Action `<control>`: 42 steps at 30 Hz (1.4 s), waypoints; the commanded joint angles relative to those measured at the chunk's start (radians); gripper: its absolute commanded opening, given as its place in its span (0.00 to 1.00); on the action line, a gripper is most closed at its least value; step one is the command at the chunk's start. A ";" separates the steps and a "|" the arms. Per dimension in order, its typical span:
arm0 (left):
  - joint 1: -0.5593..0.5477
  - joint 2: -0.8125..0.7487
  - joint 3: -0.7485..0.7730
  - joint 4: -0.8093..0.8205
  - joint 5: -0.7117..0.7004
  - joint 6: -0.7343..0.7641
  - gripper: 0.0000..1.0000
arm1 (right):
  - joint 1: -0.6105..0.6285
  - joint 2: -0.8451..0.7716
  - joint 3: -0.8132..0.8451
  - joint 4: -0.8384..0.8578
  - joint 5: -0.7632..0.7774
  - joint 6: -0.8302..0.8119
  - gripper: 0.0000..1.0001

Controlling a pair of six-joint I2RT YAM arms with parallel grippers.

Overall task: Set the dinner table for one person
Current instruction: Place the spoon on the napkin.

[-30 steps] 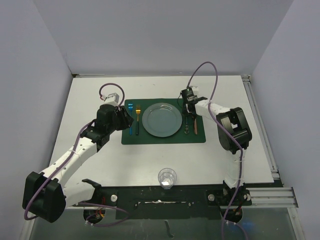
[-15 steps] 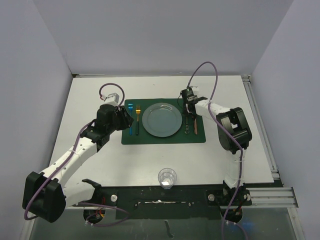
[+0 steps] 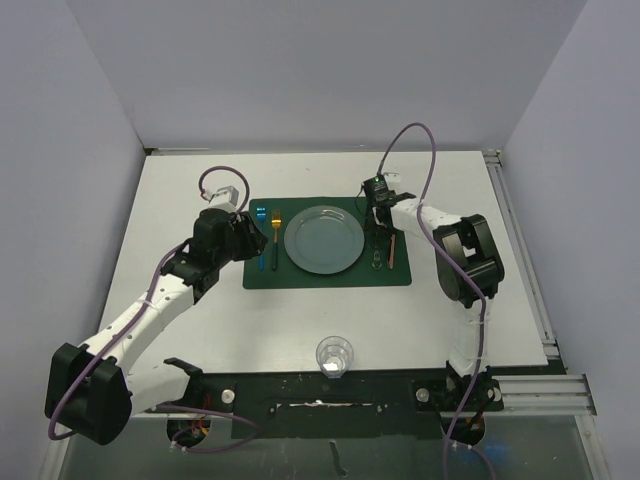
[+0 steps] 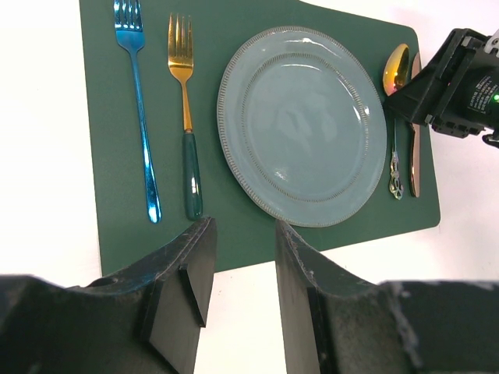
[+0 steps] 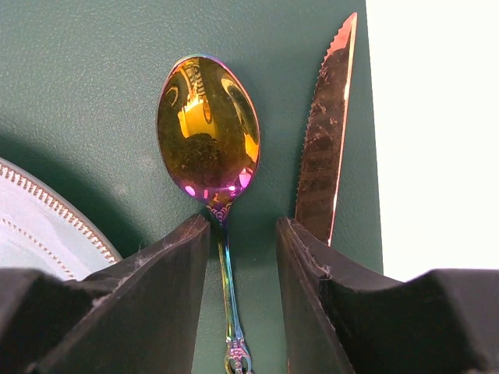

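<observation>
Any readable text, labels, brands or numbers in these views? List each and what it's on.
White print on the right gripper housing, beside its green light: too small and blurred to read.
Plate, blue fork, gold fork, spoon, knife, placemat, glass: no text visible.
Nothing legible anywhere.

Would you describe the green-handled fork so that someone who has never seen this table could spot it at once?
On the white table lies a dark green placemat with a blue-grey plate at its middle. Two forks lie side by side left of the plate; the one you want is the gold fork nearer the plate, with a dark green handle, unlike the all-blue fork beside it.
</observation>
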 commanded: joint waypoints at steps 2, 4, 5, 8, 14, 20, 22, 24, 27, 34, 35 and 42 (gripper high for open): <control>-0.004 0.007 0.021 0.060 0.020 -0.001 0.35 | 0.002 -0.030 0.033 -0.023 0.019 -0.009 0.40; -0.004 0.012 0.019 0.064 0.023 -0.003 0.35 | 0.003 -0.037 0.040 -0.023 0.008 -0.014 0.40; -0.004 0.014 0.019 0.068 0.025 -0.004 0.35 | 0.004 -0.041 0.043 -0.023 0.003 -0.016 0.40; -0.004 0.025 0.014 0.079 0.030 -0.009 0.35 | 0.009 -0.055 0.063 -0.034 -0.001 -0.029 0.40; -0.004 0.040 0.009 0.096 0.050 -0.018 0.35 | 0.018 -0.128 0.079 -0.066 0.057 -0.052 0.40; -0.004 0.027 0.011 0.098 0.053 -0.020 0.35 | 0.016 -0.159 0.078 -0.140 0.159 -0.084 0.40; -0.004 0.020 0.012 0.094 0.051 -0.020 0.35 | 0.017 -0.162 0.060 -0.147 0.184 -0.086 0.40; -0.004 0.013 0.012 0.090 0.048 -0.018 0.35 | 0.016 -0.167 0.033 -0.143 0.191 -0.085 0.40; -0.004 0.009 0.017 0.081 0.044 -0.014 0.35 | 0.014 -0.167 0.002 -0.138 0.190 -0.077 0.40; -0.004 0.016 0.018 0.077 0.041 -0.017 0.35 | 0.015 -0.183 -0.096 -0.105 0.148 -0.045 0.38; -0.004 0.017 0.018 0.078 0.042 -0.018 0.35 | 0.014 -0.186 -0.108 -0.102 0.144 -0.042 0.38; -0.004 0.028 0.014 0.089 0.050 -0.026 0.35 | 0.014 -0.203 -0.156 -0.078 0.119 -0.030 0.37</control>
